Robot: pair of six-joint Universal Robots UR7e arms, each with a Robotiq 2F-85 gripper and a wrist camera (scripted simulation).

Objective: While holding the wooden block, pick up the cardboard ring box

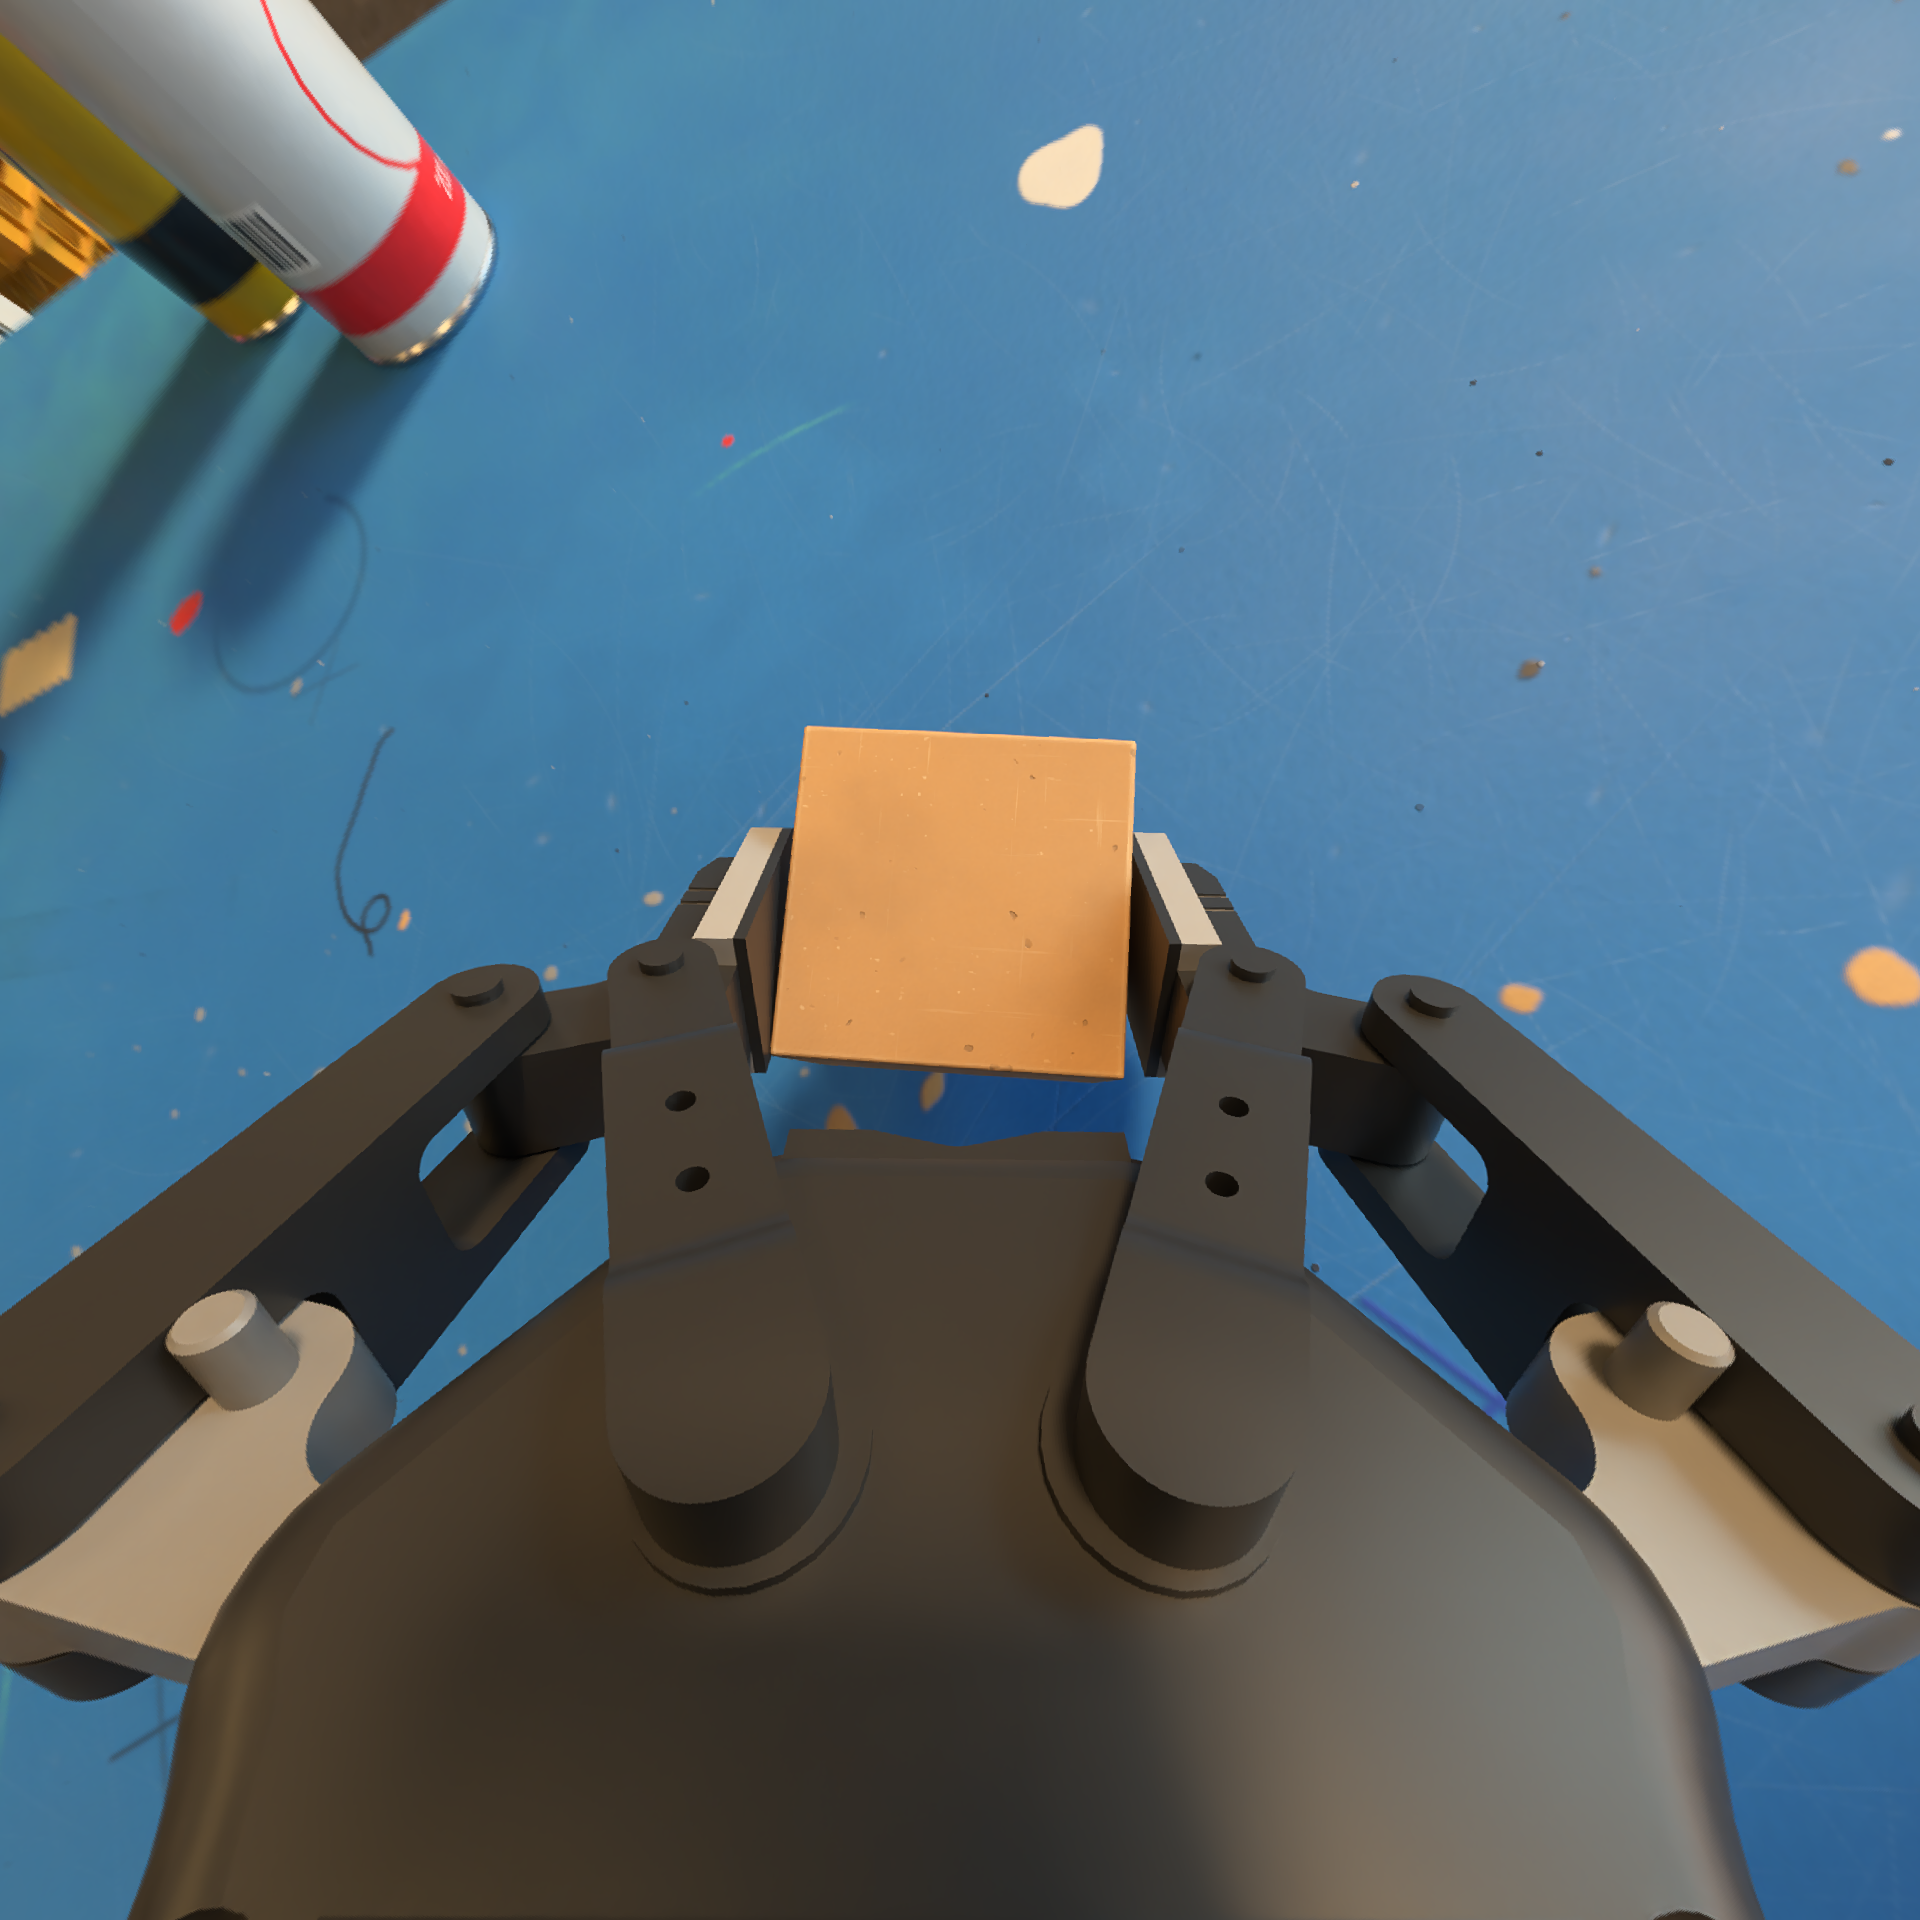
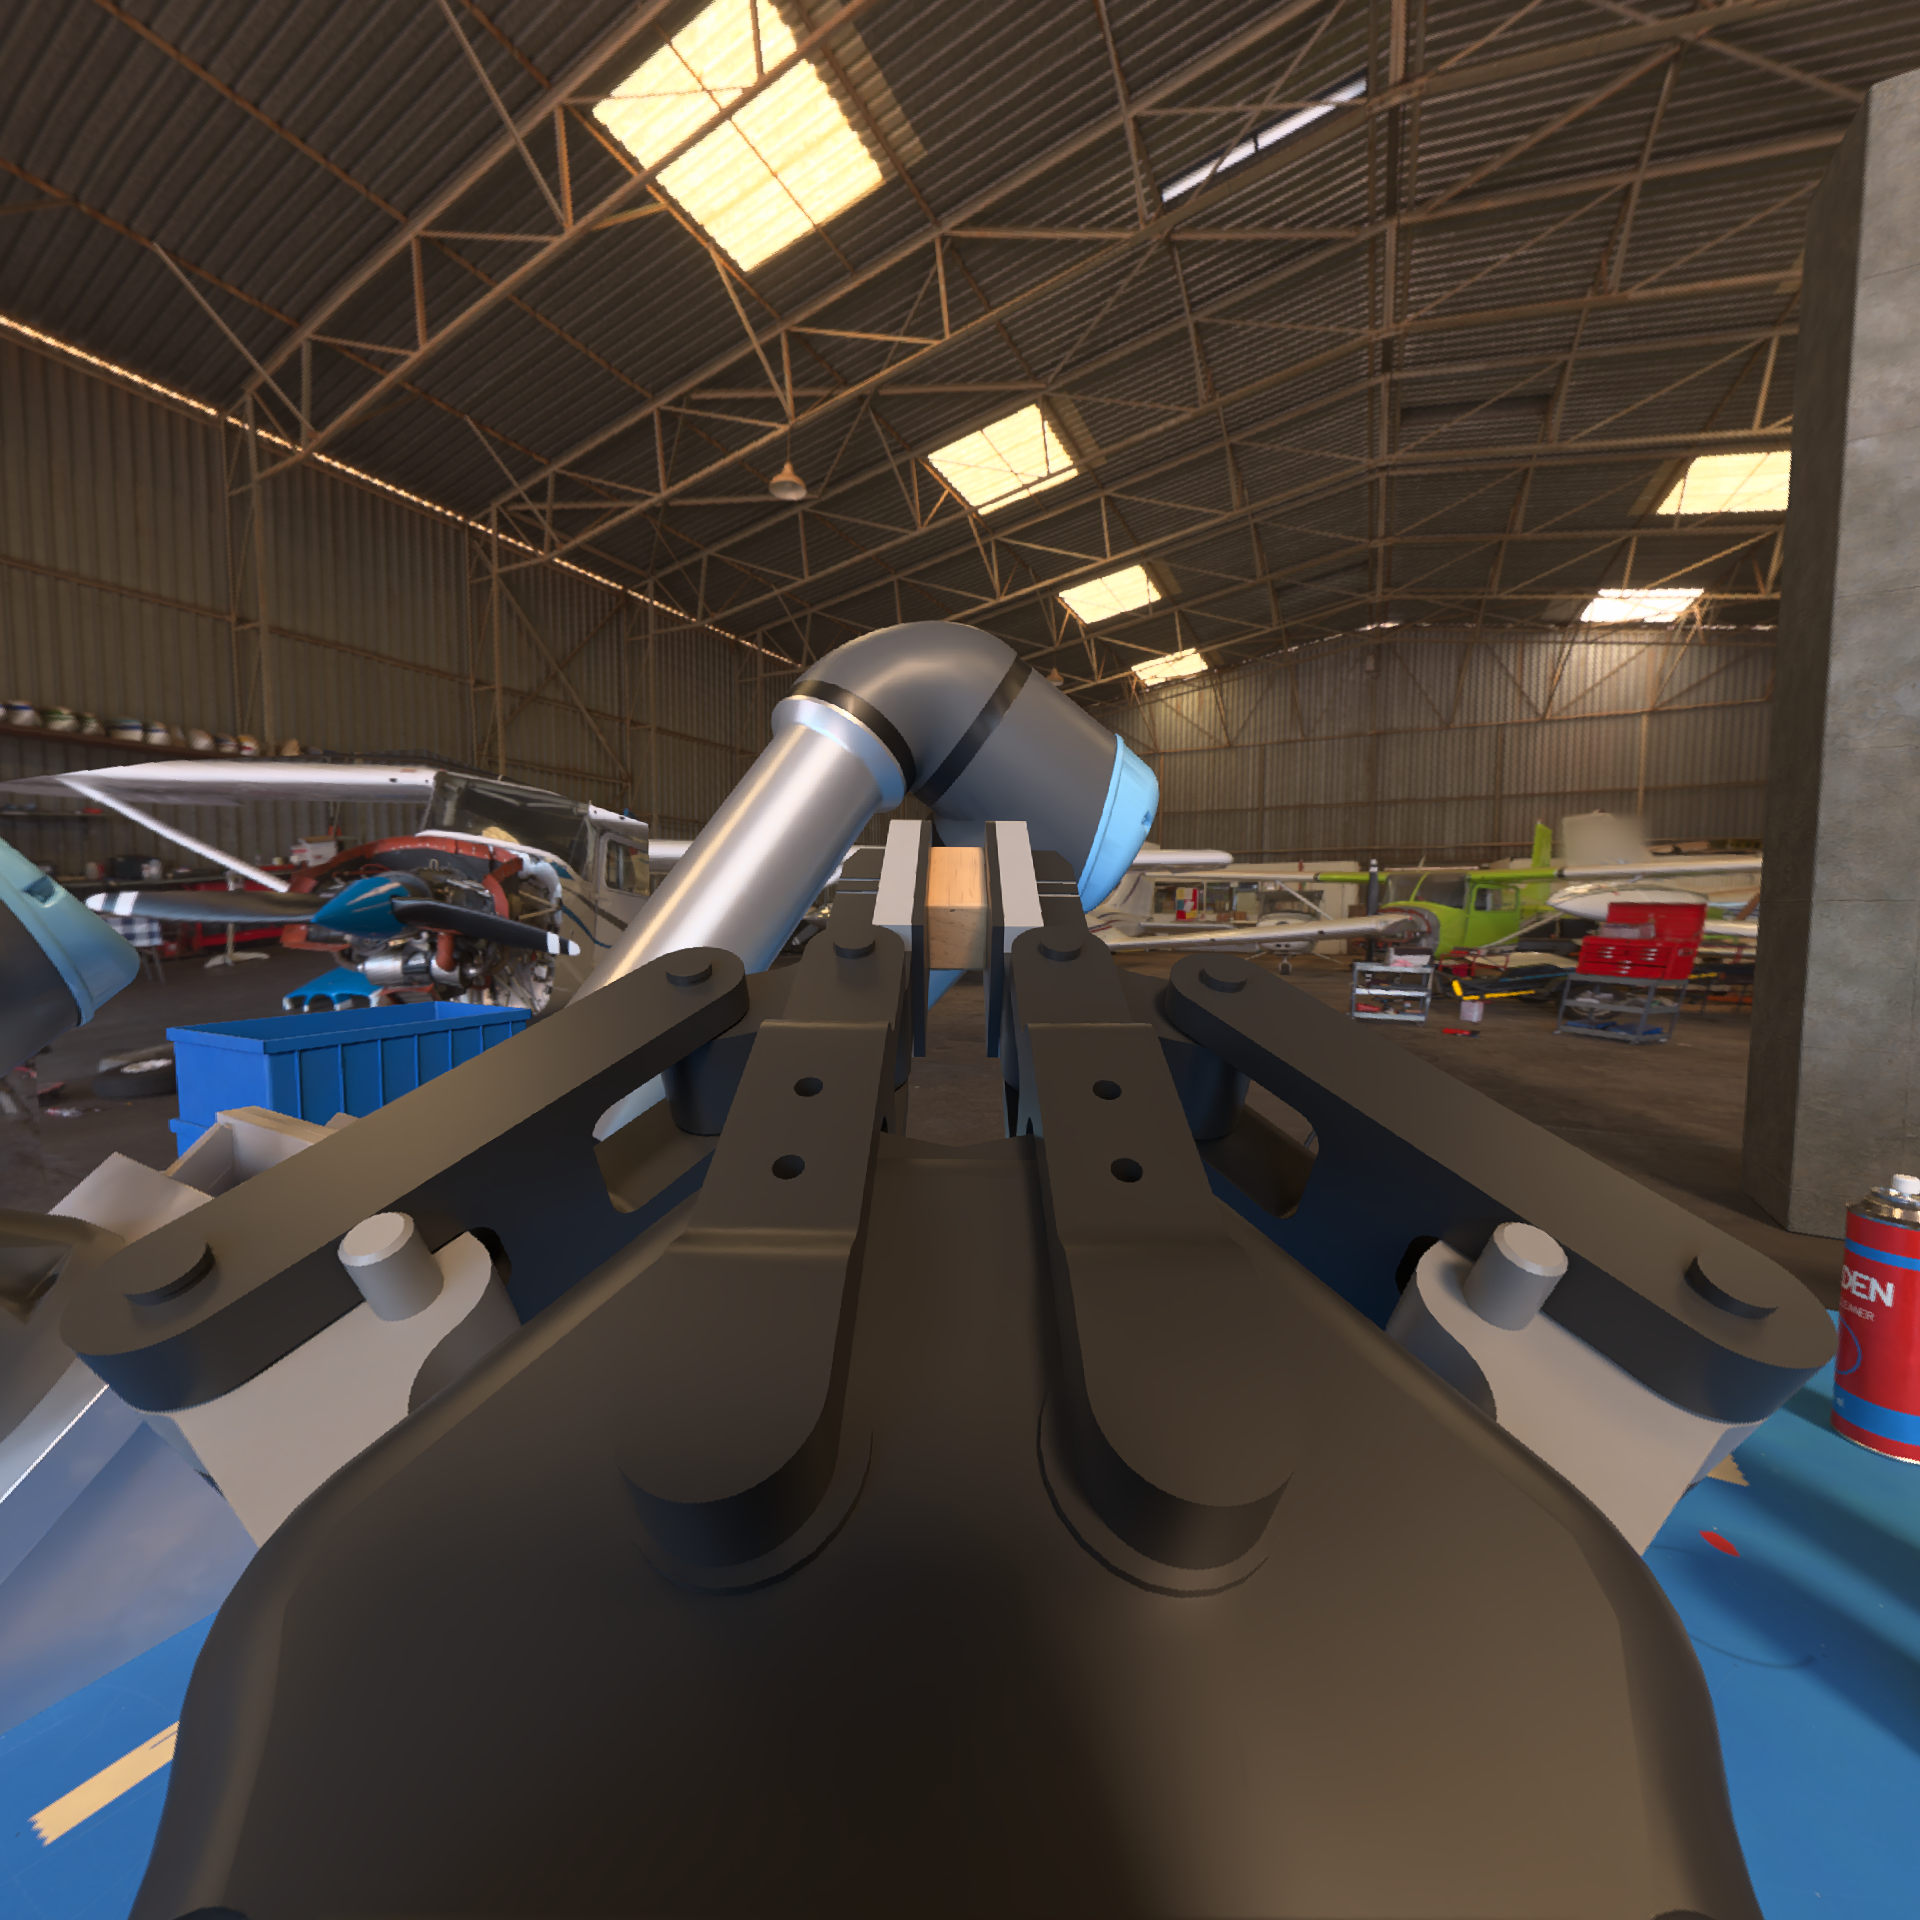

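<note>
Left tool [image 1: 956, 935] clamps cardboard ring box [image 1: 954, 902]; right tool [image 2: 956, 914] clamps wooden block [image 2: 955, 902].

We see printed lettering on the red spray can [image 2: 1883, 1340] and a barcode on the white-and-red can [image 1: 312, 177].

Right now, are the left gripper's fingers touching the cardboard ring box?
Touching. The left wrist view shows the left gripper with both fingers pressed flat against opposite sides of the cardboard ring box, no gap either side, above the blue table.
</note>
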